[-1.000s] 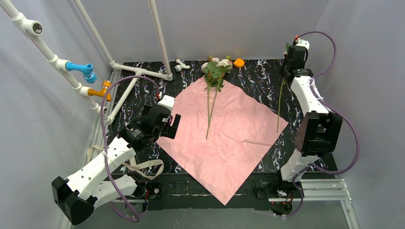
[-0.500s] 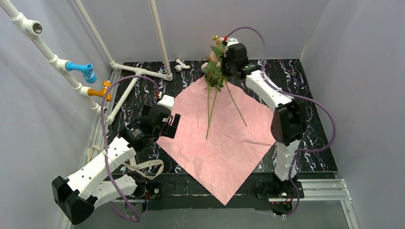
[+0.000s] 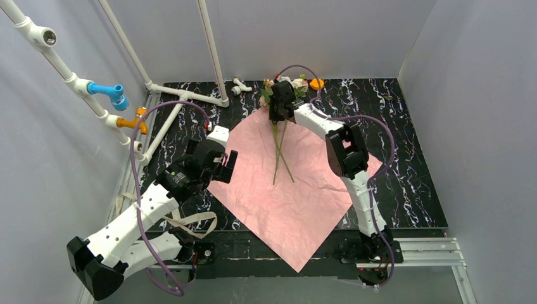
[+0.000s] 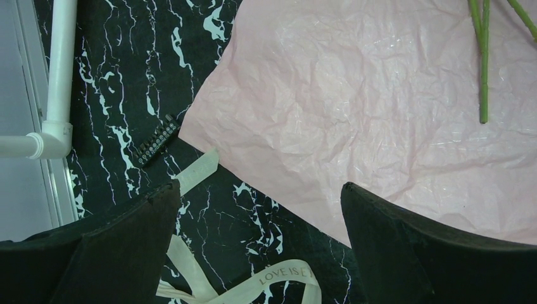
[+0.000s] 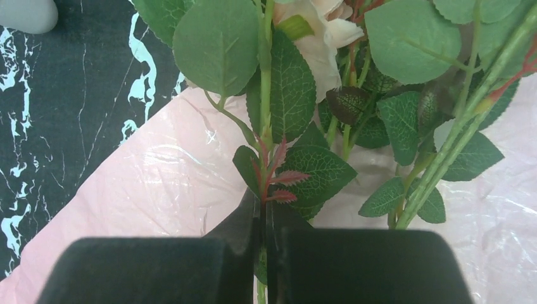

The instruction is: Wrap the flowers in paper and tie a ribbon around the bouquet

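Note:
The pink paper (image 3: 297,190) lies flat as a diamond on the black marbled table. The flowers (image 3: 296,84) rest at its far corner, their stems (image 3: 277,158) running down the sheet. My right gripper (image 3: 277,104) hangs over that corner, shut on one rose stem (image 5: 266,126); leaves and a cream bloom (image 5: 316,38) fill its view above the paper (image 5: 158,190). My left gripper (image 3: 227,166) stands open and holds nothing, well above the paper's left edge (image 4: 354,114). The beige ribbon (image 4: 278,278) lies looped on the table under it, also visible beside the left arm (image 3: 190,221).
White PVC pipes (image 3: 190,95) with blue (image 3: 111,94) and orange fittings line the left side; one pipe (image 4: 58,69) shows in the left wrist view. An orange object (image 3: 316,83) and a white fitting (image 3: 240,85) sit at the far edge. A small black strip (image 4: 157,139) lies near the paper.
My right arm has swung from the far right across to the paper's far corner, carrying the stem to the other flowers. The left arm has barely moved.

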Robot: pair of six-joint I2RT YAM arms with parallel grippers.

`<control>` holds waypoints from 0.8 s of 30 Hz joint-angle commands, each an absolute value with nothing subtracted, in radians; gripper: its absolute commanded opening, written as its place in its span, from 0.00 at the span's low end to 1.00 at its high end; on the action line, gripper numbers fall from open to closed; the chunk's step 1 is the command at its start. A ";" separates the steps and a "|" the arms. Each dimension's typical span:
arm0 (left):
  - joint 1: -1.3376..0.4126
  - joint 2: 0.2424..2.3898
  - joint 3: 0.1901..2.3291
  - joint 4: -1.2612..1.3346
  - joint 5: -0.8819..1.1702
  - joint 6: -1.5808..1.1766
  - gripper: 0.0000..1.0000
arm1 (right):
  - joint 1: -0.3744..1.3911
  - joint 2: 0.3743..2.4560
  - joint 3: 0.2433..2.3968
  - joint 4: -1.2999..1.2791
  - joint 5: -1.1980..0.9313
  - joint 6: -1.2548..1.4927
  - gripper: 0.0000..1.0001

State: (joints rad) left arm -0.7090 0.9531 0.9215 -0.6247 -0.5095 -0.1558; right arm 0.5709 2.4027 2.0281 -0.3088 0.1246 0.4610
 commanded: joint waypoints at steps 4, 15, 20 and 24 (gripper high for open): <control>-0.706 0.930 0.902 -0.616 -0.538 -0.147 0.98 | 0.577 2.439 2.082 -0.259 0.150 0.502 0.12; -0.705 0.933 0.902 -0.617 -0.538 -0.147 0.98 | 0.576 2.414 2.100 -0.278 0.147 0.499 0.39; -0.706 0.937 0.902 -0.616 -0.537 -0.146 0.98 | 0.576 2.372 2.109 -0.292 0.152 0.487 0.58; -0.706 0.942 0.902 -0.617 -0.529 -0.146 0.98 | 0.576 2.315 2.112 -0.318 0.144 0.469 0.72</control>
